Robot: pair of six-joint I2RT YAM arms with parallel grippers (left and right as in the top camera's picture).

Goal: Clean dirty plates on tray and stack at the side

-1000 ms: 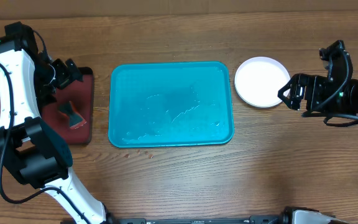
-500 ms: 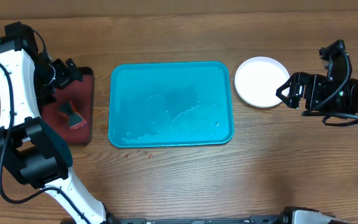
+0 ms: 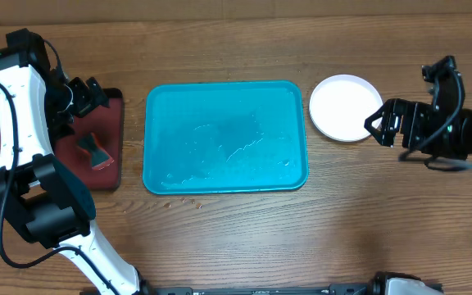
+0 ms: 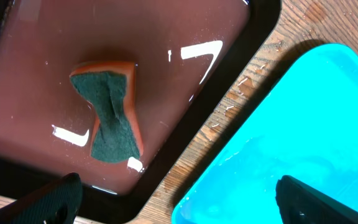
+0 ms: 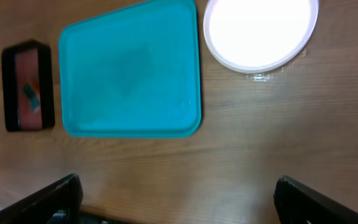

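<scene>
- Counter (image 3: 236,238): brown wood with clear grain running lengthwise, a low, even sheen.
- Turquoise tray (image 3: 220,102): smooth moulded plastic, glossy, with pale wet-looking streaks and a film across its floor.
- White plate (image 3: 344,106): smooth plastic, plain and bright, with a soft gloss.
- Dark red tray (image 4: 36,68): smooth floor inside a black plastic rim, shiny, throwing back sharp white glints.
- Sponge (image 4: 110,118): rough, fibrous dark green face over a softer orange foam layer, matt.
- Left arm (image 3: 11,106): smooth white plastic shell with black parts.
- Left pincer (image 4: 180,202): its fingers (image 4: 51,198) look black and matt.
</scene>
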